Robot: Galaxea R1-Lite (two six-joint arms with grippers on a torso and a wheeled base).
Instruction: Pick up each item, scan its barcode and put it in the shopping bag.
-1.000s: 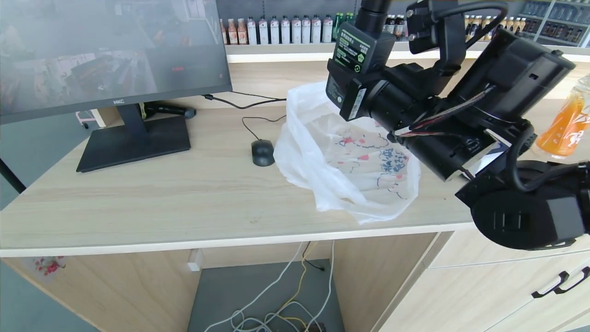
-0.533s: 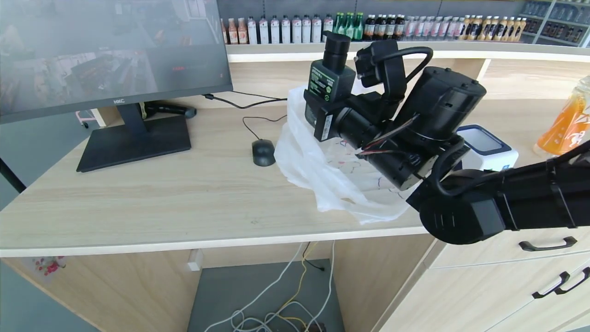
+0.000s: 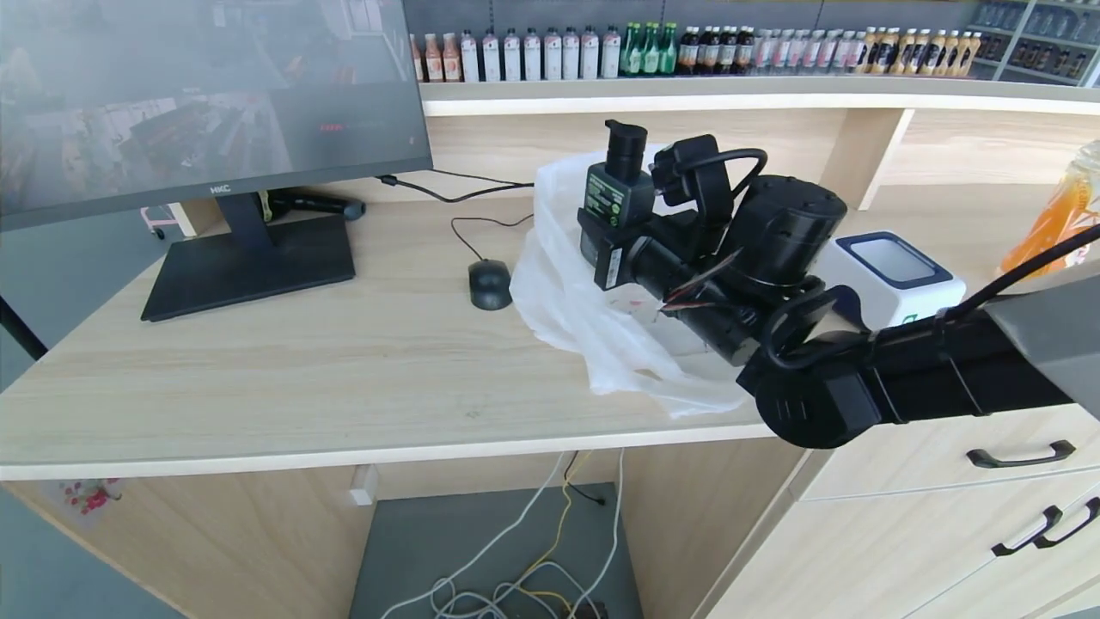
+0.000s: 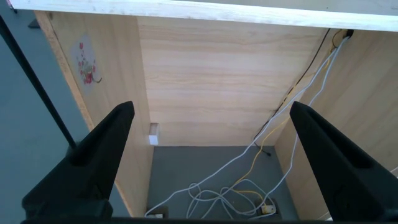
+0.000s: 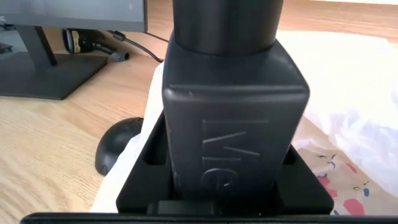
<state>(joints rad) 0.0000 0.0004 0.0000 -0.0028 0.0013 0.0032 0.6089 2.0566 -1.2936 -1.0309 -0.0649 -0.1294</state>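
**Head view: one dark bottle gripped at the shopping bag**

Right gripper [image 3: 612,245]: fingers closed on one dark square-shouldered bottle [image 3: 615,196] with a green label and a black cap. The bottle stands roughly upright, cap uppermost. In the right wrist view the same bottle [image 5: 236,106] sits clamped between the two fingers of the right gripper [image 5: 227,183], with raised lettering on the face turned to the camera.

One white plastic shopping bag [image 3: 567,301] with red and blue print lies crumpled on the pale wooden counter [image 3: 344,361], directly below and behind the closed fingers. Cannot tell whether the bottle touches the plastic.

Also on the counter, relative to those fingers:
- one black computer mouse [image 3: 490,284], near, on the far side of the bag from the arm
- one white box scanner with a dark-rimmed window [image 3: 894,268], on the arm's side, just beyond the bag
- one orange drink bottle [image 3: 1053,215], well apart, past the scanner
- one black monitor on a stand [image 3: 215,94], well apart, past the mouse

Left gripper [image 4: 211,112]: its two black fingers [image 4: 99,155] are spread wide with nothing between them, facing the recess under the counter, where loose white and yellow cables [image 4: 249,180] hang beyond the fingertips.
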